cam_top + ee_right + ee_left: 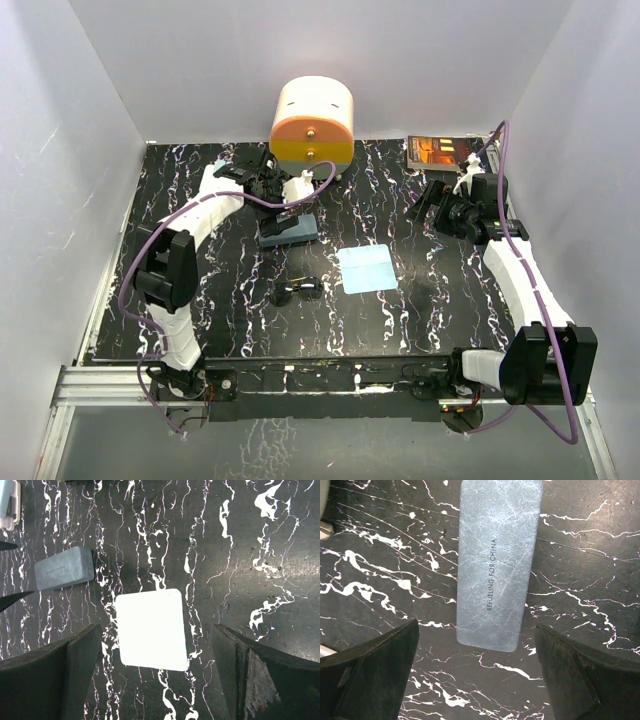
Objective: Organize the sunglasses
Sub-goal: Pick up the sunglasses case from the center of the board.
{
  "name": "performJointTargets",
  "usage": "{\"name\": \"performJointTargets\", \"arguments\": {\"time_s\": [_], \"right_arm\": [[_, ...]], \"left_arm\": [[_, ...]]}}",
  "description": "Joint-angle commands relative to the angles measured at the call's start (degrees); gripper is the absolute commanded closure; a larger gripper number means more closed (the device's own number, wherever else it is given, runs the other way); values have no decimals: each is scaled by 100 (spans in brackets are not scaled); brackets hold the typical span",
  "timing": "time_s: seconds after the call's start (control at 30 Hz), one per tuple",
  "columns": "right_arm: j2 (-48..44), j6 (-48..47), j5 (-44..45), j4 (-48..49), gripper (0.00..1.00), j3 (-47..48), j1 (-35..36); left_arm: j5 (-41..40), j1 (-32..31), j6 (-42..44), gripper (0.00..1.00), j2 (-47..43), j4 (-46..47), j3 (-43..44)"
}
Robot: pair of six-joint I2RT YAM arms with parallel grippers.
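Sunglasses (pixel 298 291): ungripped.
Left end effector (pixel 476 630): jaws spread, well beyond sunglasses.
Right end effector (pixel 156 628): jaws spread, far right of sunglasses.

White walls (pixel 420 60) close in the black, white-veined marble counter (pixel 430 310) on its left, far and right edges.

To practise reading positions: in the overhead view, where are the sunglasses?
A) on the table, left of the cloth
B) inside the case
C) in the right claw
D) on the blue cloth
A: the sunglasses lie on the table, left of the cloth, not touching it.
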Motion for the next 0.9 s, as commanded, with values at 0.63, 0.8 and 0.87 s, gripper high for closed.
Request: {"name": "performJointTargets", "arguments": {"time_s": [0.63, 0.8, 0.87], "right_arm": [[75, -3, -388, 281, 1, 181, -31], [111, -48, -356, 273, 1, 156, -34], [159, -42, -382, 280, 1, 132, -30]], "left_arm": [[415, -16, 812, 3, 284, -513, 784], [532, -19, 729, 3, 342, -340, 699], [600, -20, 735, 3, 411, -394, 788]]}}
